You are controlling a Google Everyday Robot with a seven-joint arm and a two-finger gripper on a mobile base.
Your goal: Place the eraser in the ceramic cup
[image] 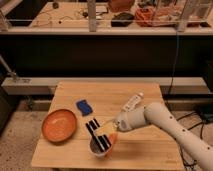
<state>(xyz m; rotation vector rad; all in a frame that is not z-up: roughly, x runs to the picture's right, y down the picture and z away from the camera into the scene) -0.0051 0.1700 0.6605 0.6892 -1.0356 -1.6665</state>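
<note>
Tool (100, 136) sits right over the ceramic cup (95, 149), dark and pointing left more than down, its tip at the cup's mouth. It is open. The tool's own body, pale yellow with an orange edge, is at the cup's 1 o'clock, just above the rim.

The white arm (162, 119) comes in from 4 o'clock, across the right half of the wooden surface (145, 150).

The cup stands near the front edge of the surface, around 6 o'clock from its middle. An orange bowl (59, 125) is at the cup's 10 o'clock, near it but not touching. A flat blue rectangular item (84, 106) lies at the cup's 11 o'clock, apart from the bowl; I can't tell what it is. A white bottle (133, 102) lies on its side at the cup's 1 o'clock, just past the arm's wrist.

At 12 o'clock beyond the surface is a cluttered bench (70, 20).
</note>
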